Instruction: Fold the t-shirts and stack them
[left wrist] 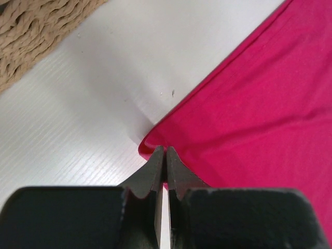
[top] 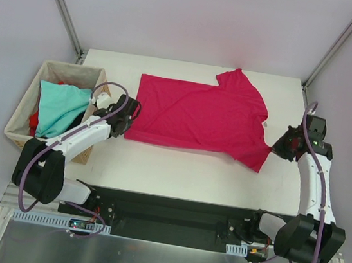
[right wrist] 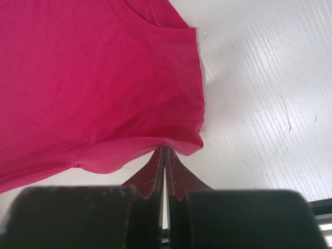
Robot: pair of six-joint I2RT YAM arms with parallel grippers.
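In the wicker basket (top: 17, 117) at the left edge of the top view lie the light teal t-shirt (top: 59, 104) and, partly under it, a red t-shirt (top: 34, 119). Just right of the basket, the left fingers (left wrist: 151, 175) are pressed together on the lower-left hem corner of the crimson-magenta t-shirt (top: 197, 115). This shirt is spread flat across the middle of the tabletop (top: 171, 170), with its collar end to the right. At its lower right, the right fingers (right wrist: 179, 179) are likewise closed, pinching the edge of the near sleeve.

The step in hand appears to be the first fold. To do it well, both pinches should rise together, only just clear of the tabletop, and carry the near edge toward the top of the frame at one pace. The cloth should be kept taut between them so no wrinkle is laid in. Such thin grips could slip if the cloth drags.
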